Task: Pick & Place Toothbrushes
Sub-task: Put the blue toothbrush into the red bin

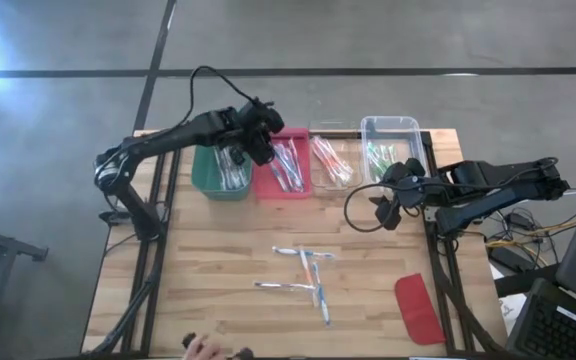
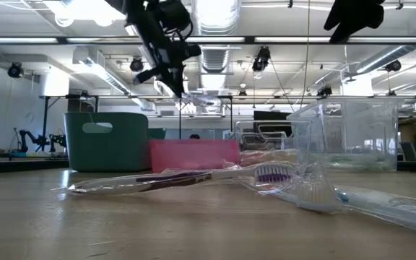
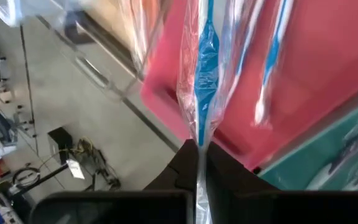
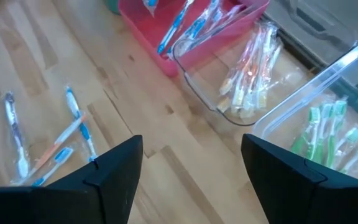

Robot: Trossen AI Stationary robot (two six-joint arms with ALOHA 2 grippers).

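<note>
Placing step: left gripper [image 3: 199, 163] pinches a blue-accented wrapped toothbrush [image 3: 206, 68] over the pink-red plastic bin [image 1: 280, 185]; next: release. Right gripper [image 4: 191, 168] idle, fingers apart.

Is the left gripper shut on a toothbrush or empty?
Shut on a blue toothbrush: the left gripper pinches its clear wrapper above the red bin.

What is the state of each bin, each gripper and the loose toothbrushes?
Left gripper: shut on a wrapped blue toothbrush, above the red bin.
Right gripper: open, empty.
Green bin: holds toothbrushes.
Clear bins: hold orange and green toothbrushes.
Loose toothbrushes: lying on table.
</note>
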